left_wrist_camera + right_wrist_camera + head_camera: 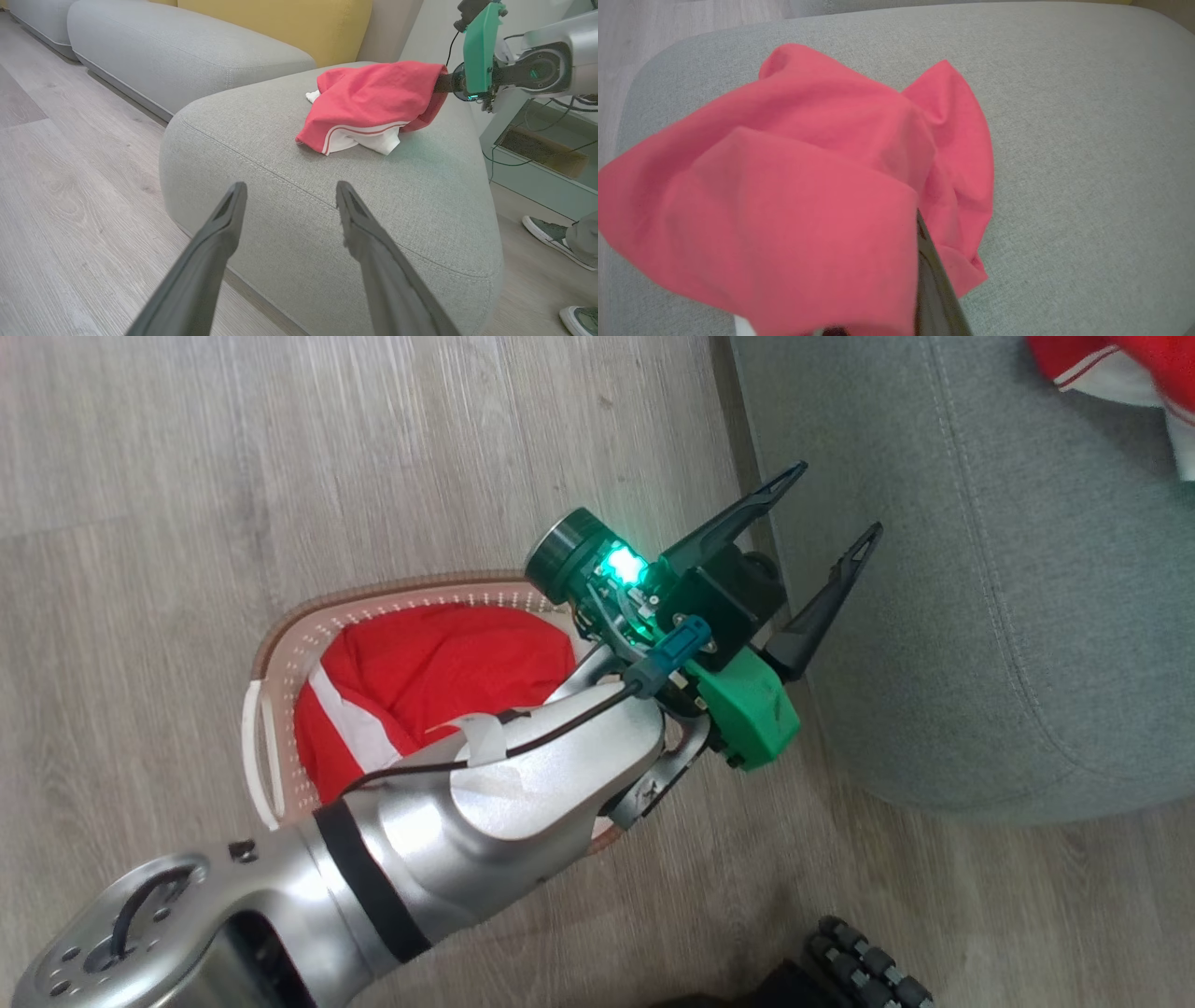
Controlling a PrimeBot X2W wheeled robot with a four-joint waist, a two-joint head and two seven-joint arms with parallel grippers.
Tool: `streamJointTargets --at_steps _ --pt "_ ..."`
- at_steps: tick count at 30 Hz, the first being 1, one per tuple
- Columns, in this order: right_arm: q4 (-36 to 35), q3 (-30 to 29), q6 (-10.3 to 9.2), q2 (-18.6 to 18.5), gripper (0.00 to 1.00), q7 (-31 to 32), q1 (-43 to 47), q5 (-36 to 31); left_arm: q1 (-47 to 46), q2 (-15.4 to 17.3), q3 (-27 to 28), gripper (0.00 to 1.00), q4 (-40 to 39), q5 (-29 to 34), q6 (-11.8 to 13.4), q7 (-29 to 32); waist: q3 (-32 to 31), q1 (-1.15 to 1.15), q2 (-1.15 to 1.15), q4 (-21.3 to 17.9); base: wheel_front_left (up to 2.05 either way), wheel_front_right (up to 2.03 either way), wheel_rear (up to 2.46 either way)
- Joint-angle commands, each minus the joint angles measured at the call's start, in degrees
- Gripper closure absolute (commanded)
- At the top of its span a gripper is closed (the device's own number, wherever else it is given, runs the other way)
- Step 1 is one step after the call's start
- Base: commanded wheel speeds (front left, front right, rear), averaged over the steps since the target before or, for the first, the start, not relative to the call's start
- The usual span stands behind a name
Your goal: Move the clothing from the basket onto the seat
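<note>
the head view looks down on a small cream plastic basket with holes and a brown rim (280,653). it sits on the pale wood floor (187,476) just beside the big grey-green cloth seat (980,616). a red garment with a white stripe (420,681) lies bunched inside it. the left claw (840,497) is above the seat's edge, its dark fingers spread wide and holding nothing. the left wrist view shows a second soft red garment with white trim (373,102) on top of the seat, one end lifted by the right claw (443,83). the right wrist view shows that claw pinched shut in the cloth. behind are a long grey cushion (163,46), a yellow back cushion (280,23) and a person's grey shoe (546,233).
</note>
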Motion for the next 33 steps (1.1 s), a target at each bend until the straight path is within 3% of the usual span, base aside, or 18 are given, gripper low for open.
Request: streamJointTargets --at_steps 1,12,21,33 --pt "0.14 1.47 -0.02 -3.98 0.0 0.39 0.97 1.49 -1.4 -0.55 0.94 0.0 -1.62 -0.35 0.47 -0.47 -0.93 0.0 0.0 0.32 0.0 0.0 0.0" --pt "0.7 9.01 -0.02 -4.98 0.0 2.22 0.04 6.1 0.69 -0.55 1.43 0.0 -1.39 -1.72 0.04 -0.77 -6.33 0.0 0.0 0.19 0.0 0.0 0.0" --pt "0.53 15.25 -0.02 -5.66 0.0 6.34 -0.7 8.28 5.58 -0.55 6.04 0.0 -2.42 0.0 -2.02 -0.8 -13.11 0.0 0.0 -0.24 0.0 0.0 0.0" --pt "-8.62 20.64 -0.02 -7.39 0.0 -4.2 1.01 10.19 16.03 2.4 15.69 0.0 -6.59 3.33 -4.05 -0.8 -21.89 0.0 0.0 1.59 0.0 0.0 0.0"
